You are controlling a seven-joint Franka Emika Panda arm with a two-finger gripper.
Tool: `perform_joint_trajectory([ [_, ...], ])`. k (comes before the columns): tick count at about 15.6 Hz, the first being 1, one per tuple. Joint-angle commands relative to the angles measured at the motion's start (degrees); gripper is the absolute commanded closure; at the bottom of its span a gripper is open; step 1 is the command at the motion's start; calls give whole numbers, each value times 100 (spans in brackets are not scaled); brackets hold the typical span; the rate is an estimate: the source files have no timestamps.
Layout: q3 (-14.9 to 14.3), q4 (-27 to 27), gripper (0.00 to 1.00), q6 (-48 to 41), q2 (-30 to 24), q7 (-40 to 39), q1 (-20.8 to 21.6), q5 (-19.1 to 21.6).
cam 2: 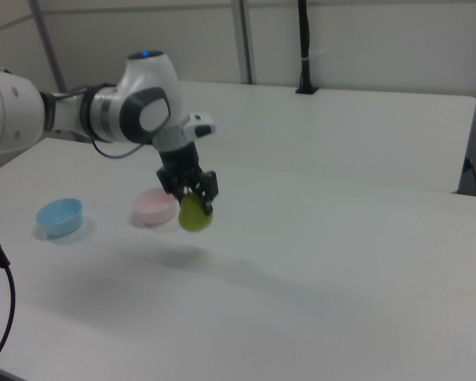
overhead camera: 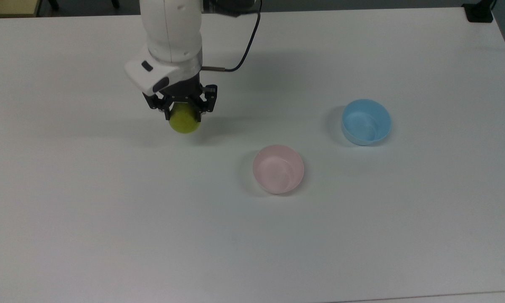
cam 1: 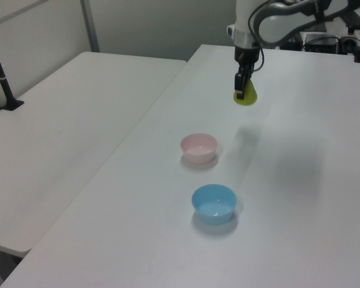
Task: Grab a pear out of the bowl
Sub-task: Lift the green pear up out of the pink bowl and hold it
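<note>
Gripper [overhead camera: 184,110]: jaws clamped on the pear [overhead camera: 185,120] — held above the table [overhead camera: 109,202].
Bowl [overhead camera: 278,169]: pink, well apart.

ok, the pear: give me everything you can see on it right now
The pear is small, yellow-green and smooth-looking, its narrow top clamped in the end effector and its rounded bottom hanging down. It hangs in the air above the white table, with its shadow on the surface beneath in the right view. Only the end effector touches it. It is out of the pink bowl, which sits empty down and to the top view's right of it. No stem is visible.
</note>
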Motion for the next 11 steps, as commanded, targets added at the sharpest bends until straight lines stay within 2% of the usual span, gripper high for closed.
perform_joint_trajectory([
  [1,90,-36,73,31,373,-4,-21,-240],
  [3,73,-18,71,40,497,5,5,-249],
  [5,73,-18,64,40,567,5,23,-302],
  [8,64,-9,17,22,585,66,32,-302],
  [9,55,17,4,13,576,101,32,-302],
  [11,38,35,0,-48,498,102,32,-302],
])
